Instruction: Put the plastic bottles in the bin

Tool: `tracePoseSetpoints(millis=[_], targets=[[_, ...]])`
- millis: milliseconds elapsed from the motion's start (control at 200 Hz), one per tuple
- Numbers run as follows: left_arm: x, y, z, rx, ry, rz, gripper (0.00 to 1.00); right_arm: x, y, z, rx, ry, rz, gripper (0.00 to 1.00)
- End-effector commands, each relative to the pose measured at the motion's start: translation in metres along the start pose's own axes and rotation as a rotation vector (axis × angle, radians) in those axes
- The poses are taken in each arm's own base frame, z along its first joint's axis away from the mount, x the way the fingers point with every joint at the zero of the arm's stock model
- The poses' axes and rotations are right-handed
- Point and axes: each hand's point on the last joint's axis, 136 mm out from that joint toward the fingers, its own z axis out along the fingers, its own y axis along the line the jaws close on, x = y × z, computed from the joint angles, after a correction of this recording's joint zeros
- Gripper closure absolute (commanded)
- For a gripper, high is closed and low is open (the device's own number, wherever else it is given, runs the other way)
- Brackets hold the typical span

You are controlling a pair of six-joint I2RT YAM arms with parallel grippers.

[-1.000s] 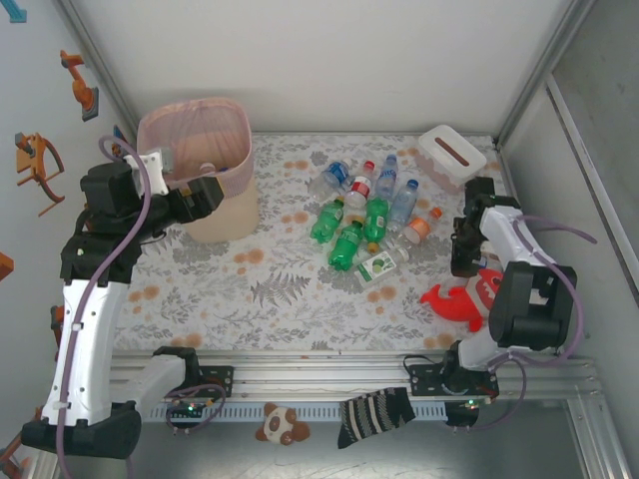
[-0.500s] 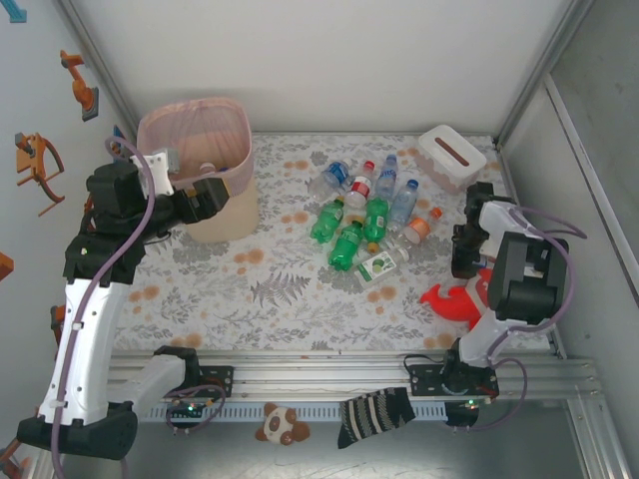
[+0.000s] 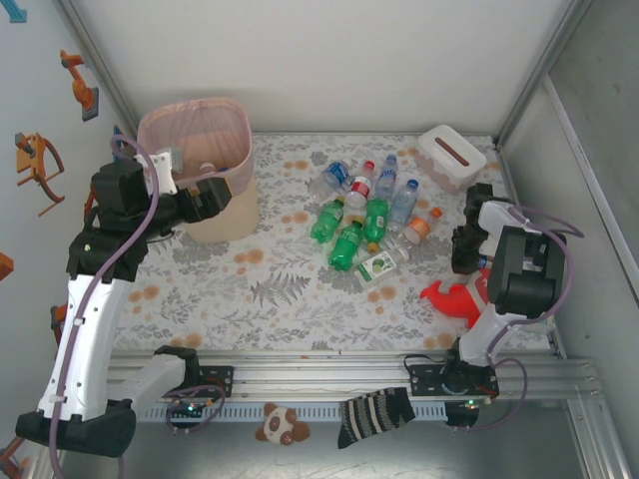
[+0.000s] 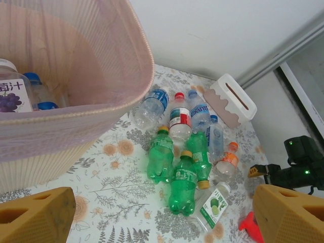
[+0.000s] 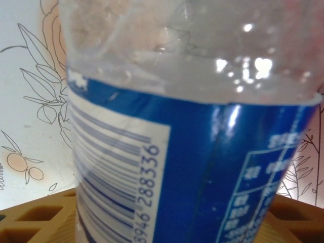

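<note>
1. Sitting between the narrowed fingers (image 5: pixel 30 220) of the right gripper (image 3: pixel 462 254) at the table's (image 3: pixel 200 289) right side, the blue-labelled bottle (image 5: pixel 202 167) may slip; firm contact cannot be told.
2. Other bottles (image 3: pixel 364 220) lie clustered mid-table.
3. Left gripper (image 4: pixel 162 217) hangs wide open beside the bin (image 3: pixel 243 140), possibly obstructing delivery.

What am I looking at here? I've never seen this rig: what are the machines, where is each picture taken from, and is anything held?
Two robot arms are bolted at the table's near edge, and the overhead camera shows both. The left claw hovers open by the bin, holding nothing. Its wrist camera sees a grape-labelled bottle already inside, plus loose plastic bottles, a tissue box and a red toy on the table. The right wrist camera, very close, shows a blue-labelled bottle between the fingers of the right claw; whether it grips yet is unclear.
</note>
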Motion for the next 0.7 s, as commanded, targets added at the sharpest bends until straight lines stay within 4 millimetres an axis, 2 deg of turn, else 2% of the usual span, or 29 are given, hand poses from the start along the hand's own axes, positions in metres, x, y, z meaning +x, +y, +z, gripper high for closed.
tracePoseSetpoints(millis=[0,150,391,531,696], targets=[[-0.006,-0.006,-0.001,0.015,-0.017,0.005,0.1,-0.009,-0.005,-0.015,-0.01,-0.037,0.011,0.38],[-0.006,-0.007,-0.002,0.018,-0.017,0.007,0.1,-0.011,-0.005,-0.029,-0.042,-0.047,0.01,0.44],[-0.006,-0.011,-0.006,0.026,-0.026,0.01,0.1,-0.007,0.003,-0.053,-0.107,-0.053,-0.034,0.47],[-0.006,-0.012,-0.007,0.029,-0.029,0.01,0.1,0.006,0.022,-0.084,-0.223,-0.087,-0.173,0.5],[-0.007,-0.015,-0.008,0.041,-0.035,0.017,0.1,0.03,0.04,-0.136,-0.394,-0.208,-0.458,0.51]])
